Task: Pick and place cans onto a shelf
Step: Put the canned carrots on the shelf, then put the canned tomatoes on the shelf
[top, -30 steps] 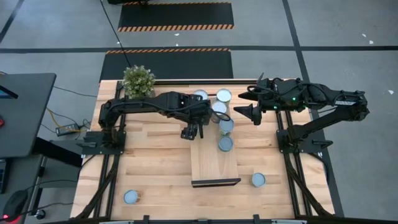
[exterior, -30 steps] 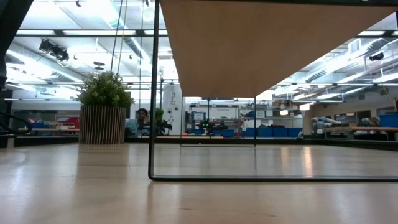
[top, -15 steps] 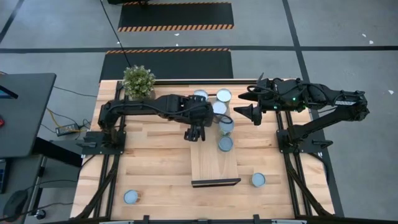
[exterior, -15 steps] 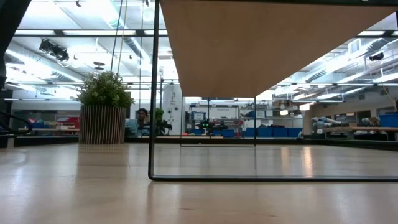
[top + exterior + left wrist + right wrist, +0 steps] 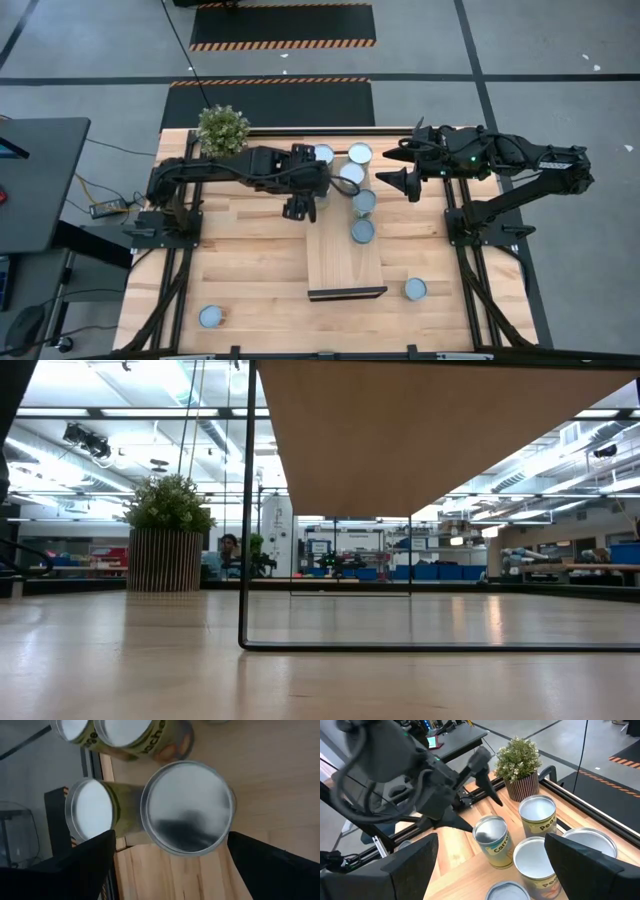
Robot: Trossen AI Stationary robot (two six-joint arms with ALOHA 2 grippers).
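Eight cans show from above. Two stand on the shelf (image 5: 345, 250), along its right edge near the middle. Four more, one partly hidden under the left gripper, cluster on the shelf's far end, close together near the table's back edge. Two stand well apart at the front: one (image 5: 415, 289) right of the shelf's dark front edge, one (image 5: 210, 316) near the front left corner of the table (image 5: 240, 260).

Most of the shelf's length, from its middle to the front edge, lies bare, as does the wide tabletop on either side.

Over the far left corner of the shelf hangs the left gripper (image 5: 299, 210), fingers spread wide and holding nothing; its wrist camera looks down on a can top (image 5: 187, 807) between them. Right of the cluster, the right gripper (image 5: 392, 167) hovers with fingers apart, empty.

A potted plant (image 5: 222, 130) sits at the back left edge.
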